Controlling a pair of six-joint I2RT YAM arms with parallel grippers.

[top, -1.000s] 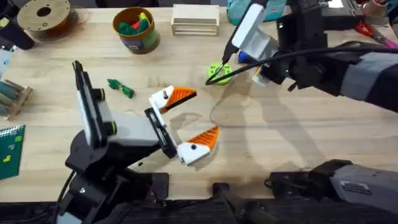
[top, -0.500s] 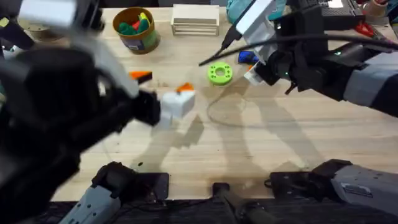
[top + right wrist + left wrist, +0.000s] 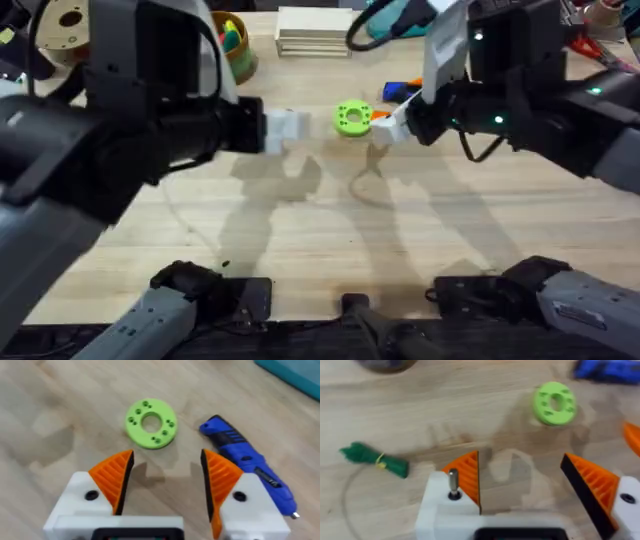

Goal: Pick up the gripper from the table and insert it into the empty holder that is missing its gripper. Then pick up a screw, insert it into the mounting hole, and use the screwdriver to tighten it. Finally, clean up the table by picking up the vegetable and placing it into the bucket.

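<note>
My left arm rises large and blurred under the overhead camera, with its gripper [image 3: 285, 125] over the middle of the table [image 3: 420, 240]. The left gripper [image 3: 520, 465] is open, with nothing between its orange pads. The dark-green vegetable [image 3: 372, 457] lies on the wood beside it. My right gripper [image 3: 385, 122] hangs just right of a light-green disc [image 3: 352, 118]. This gripper [image 3: 166, 460] is also open and empty. The blue screwdriver [image 3: 247, 465] lies to its side, also seen from above [image 3: 400, 90]. The bucket [image 3: 238, 45] peeks out behind the left arm. The screw stands upright in the mounting hole of the left gripper's left finger, which is seated in its holder.
A brown spool [image 3: 70, 25] sits at the back left and a stack of pale wooden slats [image 3: 315, 30] at the back centre. The light-green disc [image 3: 555, 402] lies between the two grippers. The arm bases fill the front edge.
The left arm swung up from the table's front toward the camera and back, and now covers the left half. The right gripper moved left and came down beside the green disc.
</note>
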